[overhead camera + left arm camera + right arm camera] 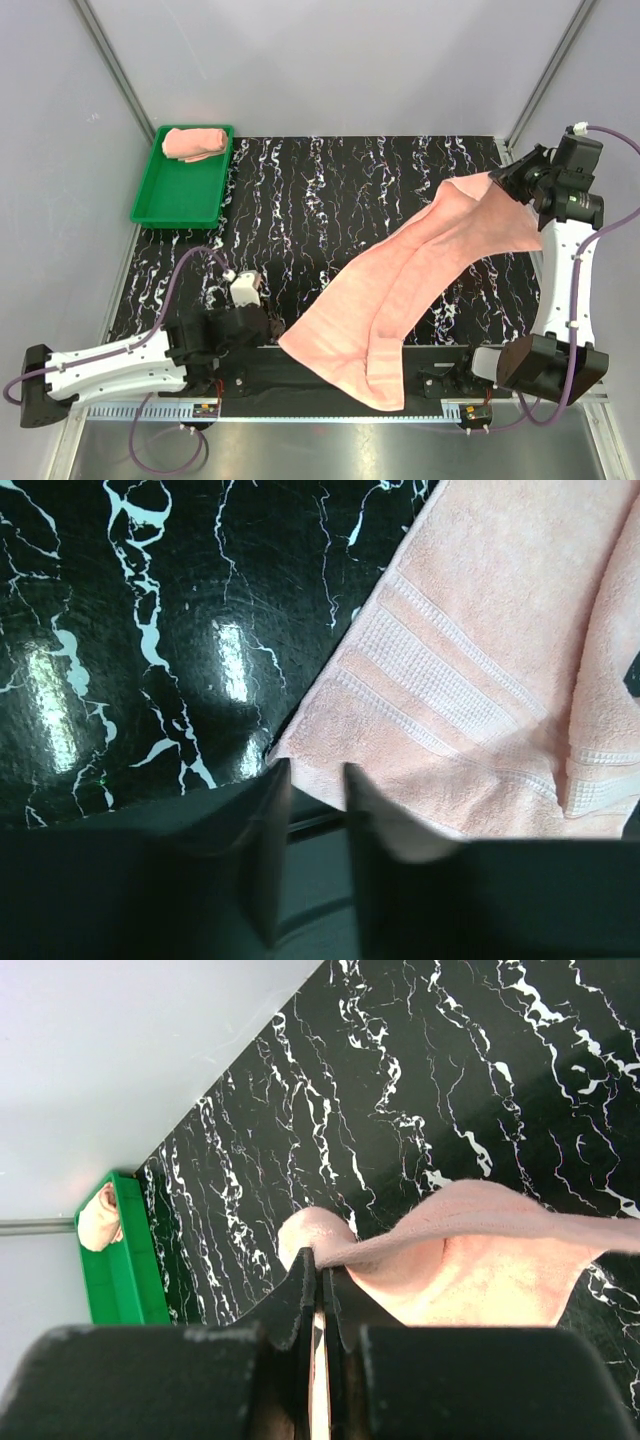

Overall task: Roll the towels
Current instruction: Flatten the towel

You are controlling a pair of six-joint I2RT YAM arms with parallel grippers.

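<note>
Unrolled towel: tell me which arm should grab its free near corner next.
Left, probably. The left gripper sits open and empty right beside the near corner of the towel. The right gripper is busy: it is shut on the far end, holding it raised.

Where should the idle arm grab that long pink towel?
Probably the near-left corner of the towel, lying flat just ahead of the open left gripper; slide in low from the left. The right gripper holds the far end.
</note>
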